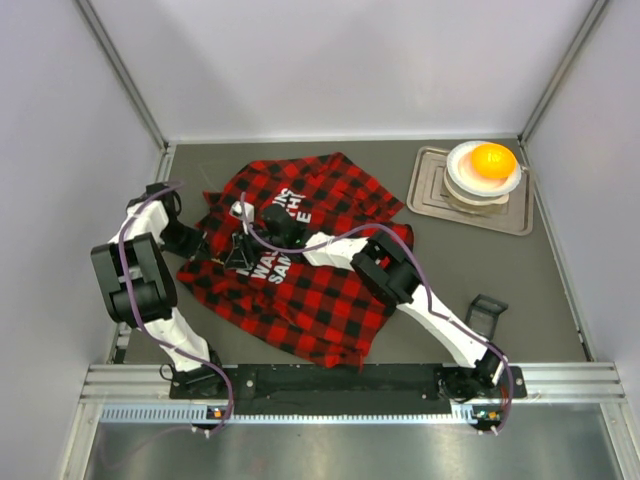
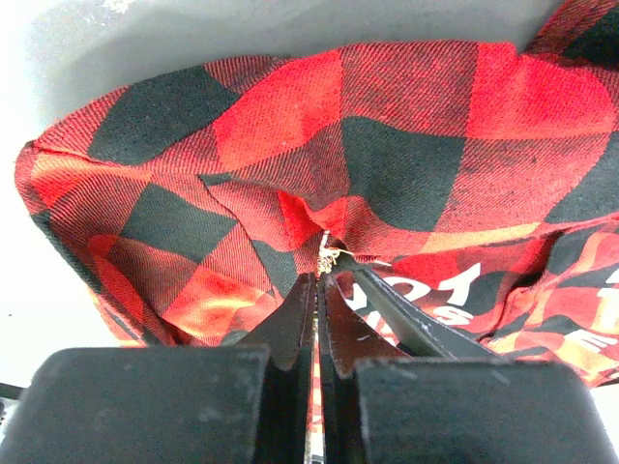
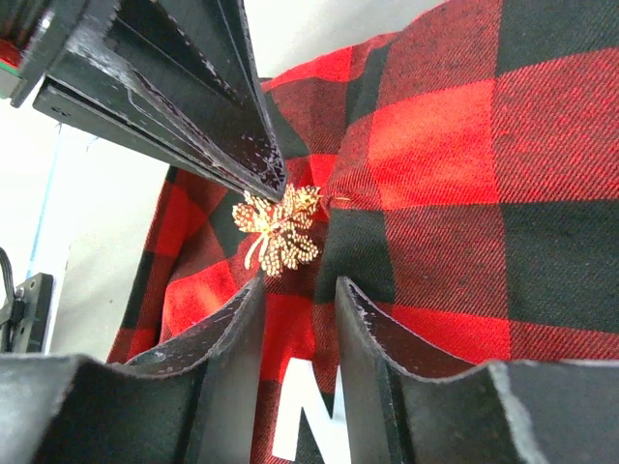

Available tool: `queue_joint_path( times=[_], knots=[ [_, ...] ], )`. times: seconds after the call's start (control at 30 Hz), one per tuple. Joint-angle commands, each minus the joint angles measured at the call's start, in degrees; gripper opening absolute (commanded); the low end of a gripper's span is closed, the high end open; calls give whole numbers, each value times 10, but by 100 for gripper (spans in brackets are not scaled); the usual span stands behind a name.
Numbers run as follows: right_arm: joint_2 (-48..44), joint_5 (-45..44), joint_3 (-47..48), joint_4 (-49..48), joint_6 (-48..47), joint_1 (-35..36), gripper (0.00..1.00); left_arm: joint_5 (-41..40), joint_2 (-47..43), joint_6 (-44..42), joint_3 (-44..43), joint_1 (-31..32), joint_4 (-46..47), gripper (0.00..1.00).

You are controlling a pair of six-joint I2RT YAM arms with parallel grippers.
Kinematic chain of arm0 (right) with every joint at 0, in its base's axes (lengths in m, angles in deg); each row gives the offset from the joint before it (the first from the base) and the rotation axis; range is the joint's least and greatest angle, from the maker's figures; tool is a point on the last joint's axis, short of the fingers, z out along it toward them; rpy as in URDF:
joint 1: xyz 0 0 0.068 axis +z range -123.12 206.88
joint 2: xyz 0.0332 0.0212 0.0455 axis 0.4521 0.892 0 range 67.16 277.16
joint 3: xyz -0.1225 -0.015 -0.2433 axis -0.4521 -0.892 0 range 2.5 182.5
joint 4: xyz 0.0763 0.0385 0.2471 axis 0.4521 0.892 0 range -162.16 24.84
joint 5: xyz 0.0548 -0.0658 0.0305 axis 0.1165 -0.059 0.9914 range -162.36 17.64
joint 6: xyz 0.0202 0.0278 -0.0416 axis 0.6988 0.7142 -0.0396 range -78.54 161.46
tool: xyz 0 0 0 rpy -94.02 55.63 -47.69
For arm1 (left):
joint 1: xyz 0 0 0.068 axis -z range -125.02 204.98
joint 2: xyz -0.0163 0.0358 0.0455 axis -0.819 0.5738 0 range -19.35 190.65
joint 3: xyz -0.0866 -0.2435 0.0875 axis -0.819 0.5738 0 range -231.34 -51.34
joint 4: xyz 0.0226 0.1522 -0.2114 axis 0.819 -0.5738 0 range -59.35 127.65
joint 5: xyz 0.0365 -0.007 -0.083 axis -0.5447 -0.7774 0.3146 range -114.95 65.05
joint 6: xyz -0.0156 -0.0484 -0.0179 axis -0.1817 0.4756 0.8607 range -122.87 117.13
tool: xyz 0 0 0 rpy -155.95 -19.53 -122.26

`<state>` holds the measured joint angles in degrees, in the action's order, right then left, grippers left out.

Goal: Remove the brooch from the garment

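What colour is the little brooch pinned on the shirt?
The brooch is pale gold, clearest in the right wrist view.

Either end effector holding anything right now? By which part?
Right end effector open, holds nothing. Left end effector shut against the brooch; whether it pinches brooch or shirt can't be told.

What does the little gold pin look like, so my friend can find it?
Find the big red-and-black checked shirt on the table. Near its white letters, the brooch sits between the left hand and the right hand. It's the only tiny shiny gold leafy thing.
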<state>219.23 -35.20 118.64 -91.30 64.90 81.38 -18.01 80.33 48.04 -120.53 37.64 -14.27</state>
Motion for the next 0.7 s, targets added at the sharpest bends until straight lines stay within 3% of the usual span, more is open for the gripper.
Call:
queue_joint_path(
  times=[0.0, 0.1, 0.67],
  knots=[
    [-45, -5, 31, -9, -41, 11, 34, -8, 7, 9, -17, 6, -25, 0],
    [-46, 0, 36, -11, -45, 13, 30, -5, 13, 14, -18, 8, -27, 0],
    [-71, -24, 44, 23, -88, 21, 32, -8, 31, 23, -24, 10, -21, 0]
  ],
)
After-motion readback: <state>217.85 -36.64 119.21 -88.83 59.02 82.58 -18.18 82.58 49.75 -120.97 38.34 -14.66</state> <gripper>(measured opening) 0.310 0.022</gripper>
